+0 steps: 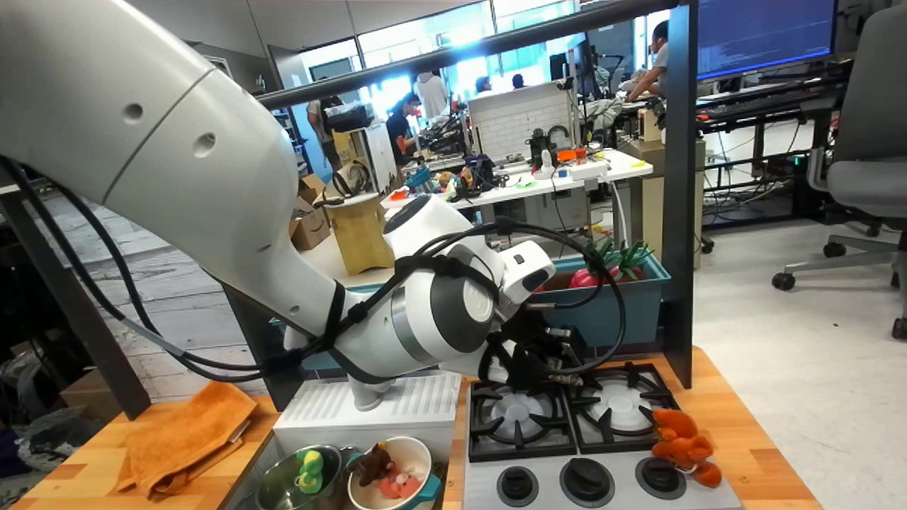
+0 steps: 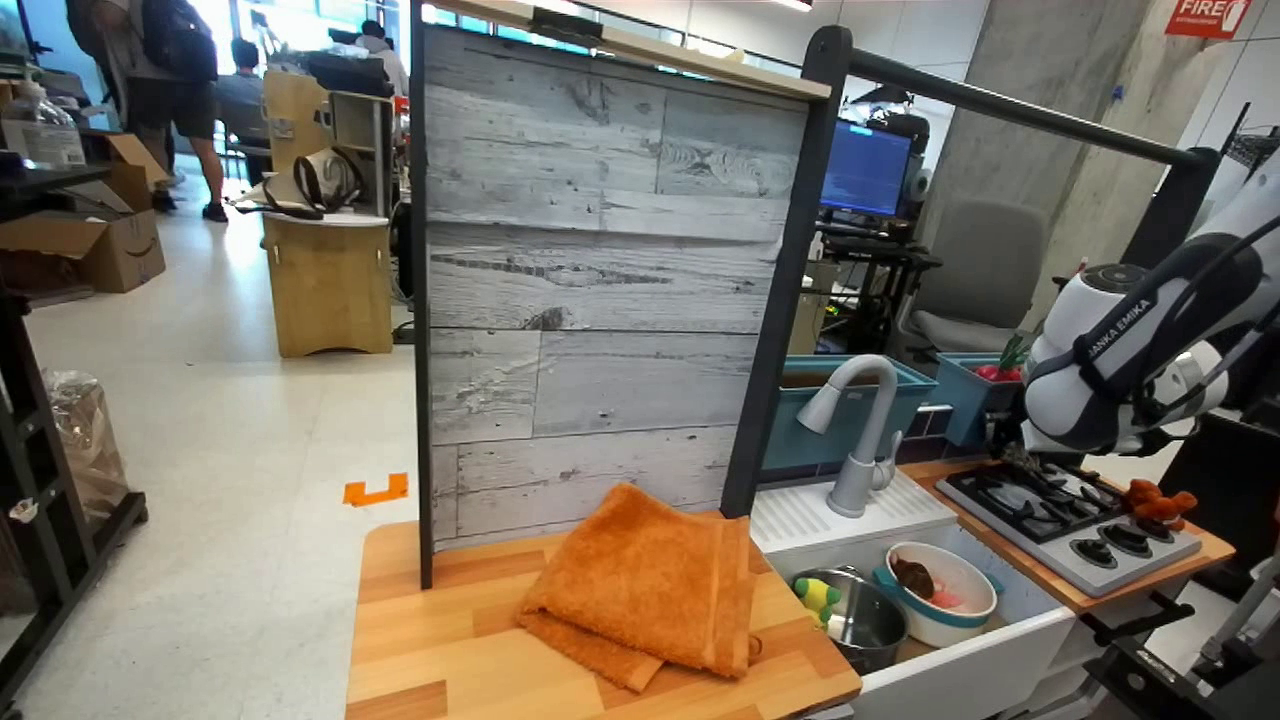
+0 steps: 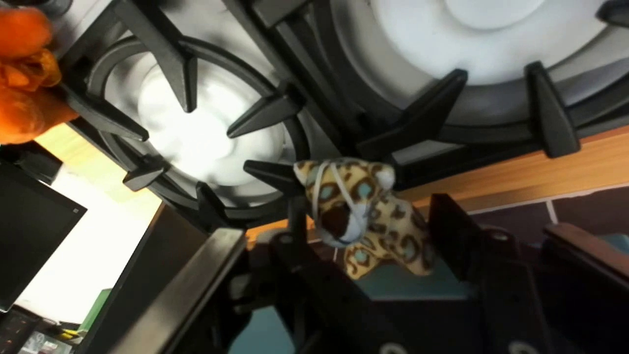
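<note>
A small leopard-spotted plush toy [image 3: 398,221] with a pale band around its head sits between the two black fingers of my gripper [image 3: 371,211] in the wrist view. One finger touches its head side and the other its body. In an exterior view my gripper [image 1: 545,350] is low over the back of the stove [image 1: 489,482], and a small part of the spotted toy [image 1: 565,380] shows under it. An orange plush toy [image 1: 680,446] lies by the stove's right knob. It also shows in the wrist view [image 3: 22,108].
A sink basin left of the stove holds a metal pot [image 2: 870,635] with a green-yellow toy and a white-teal pot [image 2: 950,625] with brown and pink toys. A grey faucet [image 2: 880,430], blue planters [image 1: 606,312] behind the stove, and an orange towel [image 2: 650,580] are nearby.
</note>
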Action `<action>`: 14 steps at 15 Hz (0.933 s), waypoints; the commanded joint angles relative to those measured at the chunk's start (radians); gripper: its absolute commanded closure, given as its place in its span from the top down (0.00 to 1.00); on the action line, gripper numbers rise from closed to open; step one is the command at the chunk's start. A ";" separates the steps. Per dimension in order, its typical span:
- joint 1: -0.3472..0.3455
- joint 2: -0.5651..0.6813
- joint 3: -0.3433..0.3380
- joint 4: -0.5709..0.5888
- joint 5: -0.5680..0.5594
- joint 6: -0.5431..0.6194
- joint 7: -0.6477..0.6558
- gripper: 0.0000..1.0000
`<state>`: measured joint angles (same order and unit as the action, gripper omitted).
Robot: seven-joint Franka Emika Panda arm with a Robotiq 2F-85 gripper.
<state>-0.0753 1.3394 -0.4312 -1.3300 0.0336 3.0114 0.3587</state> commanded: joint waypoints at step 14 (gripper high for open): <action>-0.059 -0.358 0.303 -0.459 -0.050 0.102 -0.347 0.04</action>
<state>-0.0786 1.1178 -0.2451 -1.5969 0.0219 3.0640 0.1332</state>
